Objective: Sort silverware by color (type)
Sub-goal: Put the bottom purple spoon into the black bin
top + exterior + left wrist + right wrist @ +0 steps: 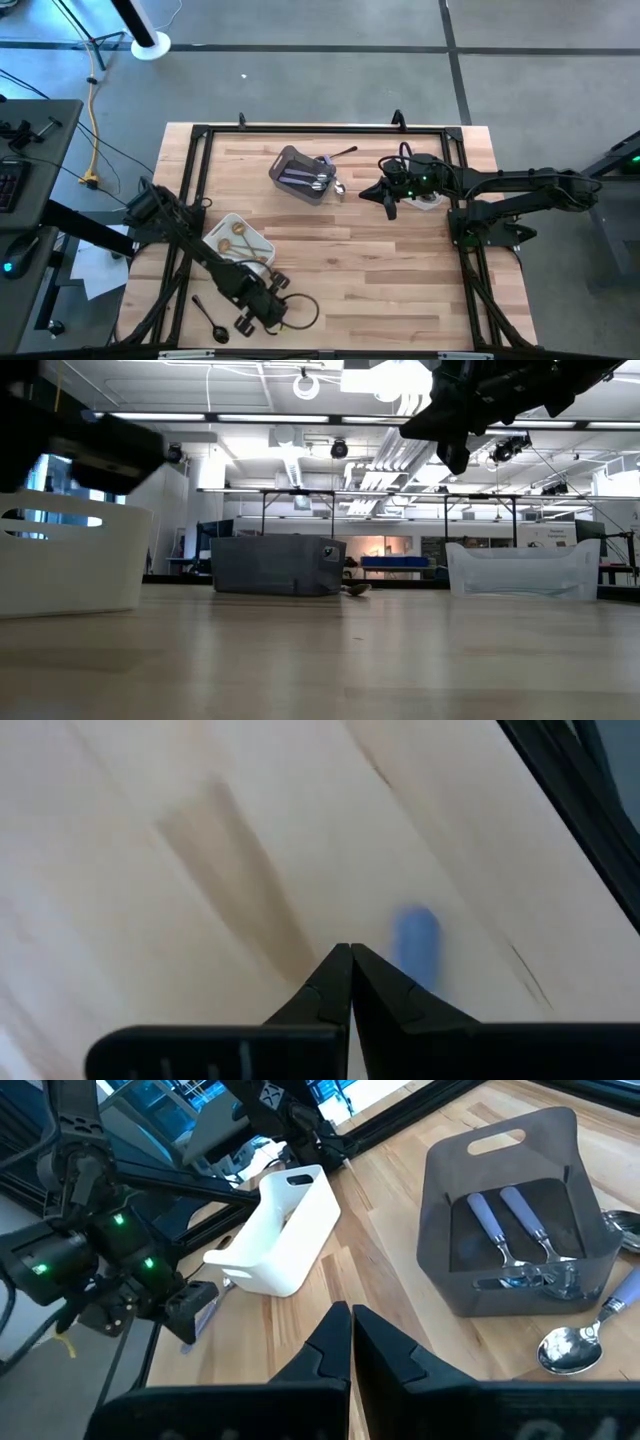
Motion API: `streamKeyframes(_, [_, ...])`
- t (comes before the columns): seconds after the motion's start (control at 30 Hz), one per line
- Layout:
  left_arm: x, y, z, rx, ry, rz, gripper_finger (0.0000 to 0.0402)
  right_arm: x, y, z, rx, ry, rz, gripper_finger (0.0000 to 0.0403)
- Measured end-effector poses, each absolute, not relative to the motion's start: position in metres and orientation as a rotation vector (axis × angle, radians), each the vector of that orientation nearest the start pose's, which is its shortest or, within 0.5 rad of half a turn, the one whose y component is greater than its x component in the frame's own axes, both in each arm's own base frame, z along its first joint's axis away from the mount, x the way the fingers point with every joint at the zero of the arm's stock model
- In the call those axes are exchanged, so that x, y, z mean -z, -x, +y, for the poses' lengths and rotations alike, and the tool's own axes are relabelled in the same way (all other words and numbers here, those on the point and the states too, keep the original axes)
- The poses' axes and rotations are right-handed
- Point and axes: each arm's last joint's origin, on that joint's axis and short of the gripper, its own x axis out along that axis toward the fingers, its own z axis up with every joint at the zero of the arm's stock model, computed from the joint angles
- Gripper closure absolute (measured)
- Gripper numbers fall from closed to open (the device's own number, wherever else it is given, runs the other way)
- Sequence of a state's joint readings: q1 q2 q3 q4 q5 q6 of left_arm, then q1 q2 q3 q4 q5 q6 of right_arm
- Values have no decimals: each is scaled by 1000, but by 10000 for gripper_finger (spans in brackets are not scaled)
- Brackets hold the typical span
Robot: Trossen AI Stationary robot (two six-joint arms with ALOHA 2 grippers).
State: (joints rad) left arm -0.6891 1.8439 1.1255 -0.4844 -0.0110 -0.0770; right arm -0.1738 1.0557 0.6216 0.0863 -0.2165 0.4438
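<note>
Gold spoons lie in the white tray. Lilac-handled pieces lie in the grey bin. A silver spoon rests on the table beside the bin, and a black spoon lies near the front left. My left gripper is shut and points steeply down over the front of the table. A blurred lilac piece lies on the wood just past its fingertips. My right gripper hangs shut and holds nothing, right of the bin.
A clear tub stands under my right arm at the back right. A black piece sticks out by the bin's far side. A black frame runs around the table. Bare wood spans the middle and front right.
</note>
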Motion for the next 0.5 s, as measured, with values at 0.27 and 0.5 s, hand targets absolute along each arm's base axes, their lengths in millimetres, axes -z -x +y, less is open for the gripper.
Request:
streamKeyframes(0.27, [-167, -295, -207, 486, -333, 1115, 402, -251, -225, -31, 25, -501, 359, 403])
streamKeyframes(0.5, [-170, -273, -217, 523, -416, 1215, 402, -246, -224, -24, -1, -485, 416, 403])
